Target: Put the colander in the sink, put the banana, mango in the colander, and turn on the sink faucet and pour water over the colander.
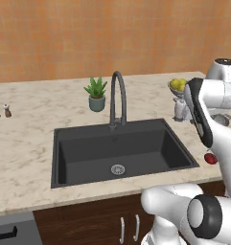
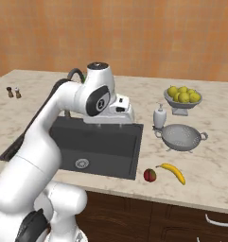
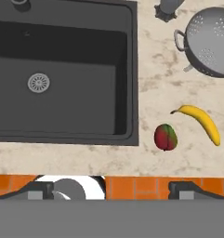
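We are in a home kitchen. A marble-look counter (image 1: 26,143) carries a dark sink (image 1: 88,160) with a gooseneck faucet (image 1: 118,98). Dark wood cabinets (image 2: 181,220) sit below, and an orange tiled wall (image 1: 112,33) behind. A potted plant (image 1: 97,94), fruit bowl (image 2: 183,98) and soap dispenser (image 2: 159,116) stand on the counter.

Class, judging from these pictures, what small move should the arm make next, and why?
Probably swing the open gripper right, over the colander. The colander sits on the counter beside the sink, whose basin holds nothing, and the banana and mango lie on the counter, so the colander comes first.
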